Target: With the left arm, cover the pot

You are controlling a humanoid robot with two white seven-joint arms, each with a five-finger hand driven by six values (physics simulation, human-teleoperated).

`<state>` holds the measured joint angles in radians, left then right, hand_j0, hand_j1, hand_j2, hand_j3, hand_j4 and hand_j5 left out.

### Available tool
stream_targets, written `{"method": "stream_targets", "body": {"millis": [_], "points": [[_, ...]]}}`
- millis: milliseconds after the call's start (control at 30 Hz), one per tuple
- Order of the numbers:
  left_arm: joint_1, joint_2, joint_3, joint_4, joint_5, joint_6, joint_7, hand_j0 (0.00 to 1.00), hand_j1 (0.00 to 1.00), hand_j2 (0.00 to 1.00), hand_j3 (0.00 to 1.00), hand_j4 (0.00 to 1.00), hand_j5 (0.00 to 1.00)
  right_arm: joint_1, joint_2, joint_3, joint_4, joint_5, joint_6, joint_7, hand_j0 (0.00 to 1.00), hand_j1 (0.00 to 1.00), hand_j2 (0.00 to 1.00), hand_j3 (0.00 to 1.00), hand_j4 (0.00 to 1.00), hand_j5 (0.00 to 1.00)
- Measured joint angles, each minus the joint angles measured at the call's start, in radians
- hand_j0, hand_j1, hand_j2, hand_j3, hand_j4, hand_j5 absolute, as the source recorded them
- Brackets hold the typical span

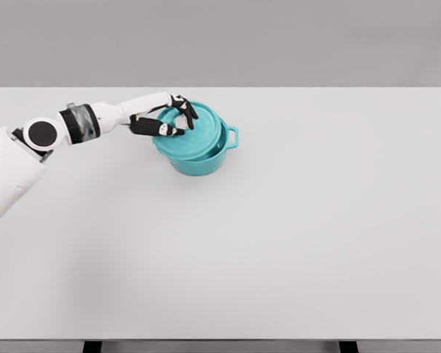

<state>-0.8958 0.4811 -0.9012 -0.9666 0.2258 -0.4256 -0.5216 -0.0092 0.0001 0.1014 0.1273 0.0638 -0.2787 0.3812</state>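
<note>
- The left hand (165, 118) is reaching in from the left, its dark fingers (182, 109) curling around the knob of the teal lid (198, 132).
- The lid is sitting tilted on the teal pot (198, 160), shifted toward its left rim.
- The pot is standing alone on the white surface (279, 243), one handle (233, 137) pointing right.

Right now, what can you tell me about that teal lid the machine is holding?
The lid is a round teal disc, smooth and matte like painted metal or plastic. It sits tilted on the matching teal pot, left edge raised, not yet flush with the rim. The left robot hand has dark fingers curled around its upper left part, probably at a knob that is hidden. The pot stands on the white table, one side handle showing at its right.
</note>
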Motion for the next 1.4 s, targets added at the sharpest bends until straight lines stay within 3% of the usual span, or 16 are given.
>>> {"method": "stream_targets", "body": {"millis": [500, 1400], "points": [[-0.012, -0.065, -0.005, 0.089, -0.024, 0.001, 0.001, 0.40, 0.40, 0.40, 0.40, 0.40, 0.40, 0.000, 0.000, 0.000, 0.000, 0.000, 0.000, 0.000, 1.00, 1.00, 1.00, 1.00, 1.00, 1.00], [0.002, -0.063, -0.001, 0.073, -0.020, -0.012, 0.005, 0.41, 0.41, 0.41, 0.41, 0.41, 0.41, 0.000, 0.000, 0.000, 0.000, 0.000, 0.000, 0.000, 1.00, 1.00, 1.00, 1.00, 1.00, 1.00]]}}
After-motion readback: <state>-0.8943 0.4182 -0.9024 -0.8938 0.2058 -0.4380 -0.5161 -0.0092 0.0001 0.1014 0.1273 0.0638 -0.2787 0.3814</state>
